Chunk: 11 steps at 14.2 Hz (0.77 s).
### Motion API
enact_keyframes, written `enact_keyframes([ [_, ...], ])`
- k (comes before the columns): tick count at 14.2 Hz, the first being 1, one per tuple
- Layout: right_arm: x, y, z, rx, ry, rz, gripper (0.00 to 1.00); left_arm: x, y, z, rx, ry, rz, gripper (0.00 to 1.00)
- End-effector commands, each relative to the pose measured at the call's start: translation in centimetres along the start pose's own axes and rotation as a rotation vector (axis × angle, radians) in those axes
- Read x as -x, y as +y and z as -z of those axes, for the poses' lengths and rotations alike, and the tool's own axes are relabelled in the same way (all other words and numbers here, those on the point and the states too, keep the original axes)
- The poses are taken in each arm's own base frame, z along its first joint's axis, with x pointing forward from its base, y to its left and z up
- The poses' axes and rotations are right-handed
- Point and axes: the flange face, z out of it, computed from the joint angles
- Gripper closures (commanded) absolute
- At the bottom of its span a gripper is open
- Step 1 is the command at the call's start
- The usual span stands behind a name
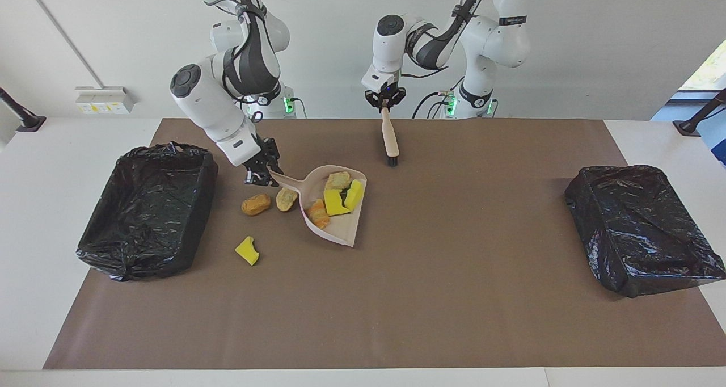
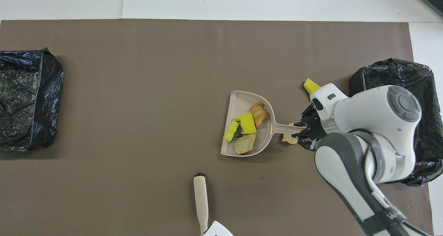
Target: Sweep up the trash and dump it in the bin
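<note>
My right gripper is shut on the handle of the pale pink dustpan. In the pan lie two yellow sponge chunks, a tan lump and an orange crusty lump. On the mat beside it lie loose trash pieces: an orange lump, a tan lump under the handle, and a yellow sponge piece. My left gripper is shut on the brush, bristles down over the mat.
A black bag-lined bin stands at the right arm's end of the brown mat, close to the loose pieces. A second such bin stands at the left arm's end. White table borders the mat.
</note>
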Motion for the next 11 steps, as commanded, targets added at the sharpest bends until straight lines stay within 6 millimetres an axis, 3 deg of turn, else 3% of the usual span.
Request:
enact_keyframes([
  [1, 1.0, 0.8, 2.8, 0.034, 0.048, 0.024, 1.0, 0.1, 0.0, 0.0, -0.006, -0.021, -0.001, 0.0],
  [2, 1.8, 1.0, 4.1, 0.039, 0.066, 0.017, 1.0, -0.6, -0.2, 0.6, -0.022, -0.039, 0.0, 0.0],
  [5, 3.3, 1.0, 7.8, 0.04, 0.115, -0.002, 1.0, -6.0, -1.8, 5.0, -0.044, -0.101, -0.031, 0.0],
  [8, 4.3, 1.3, 9.3, 0.026, 0.157, -0.003, 1.0, -13.2, -5.8, 11.1, 0.015, -0.073, -0.041, 0.0],
  [11, 5.4, 1.3, 10.4, 0.036, 0.178, -0.007, 1.0, -18.7, -10.9, 18.2, 0.029, -0.037, -0.109, 0.0],
])
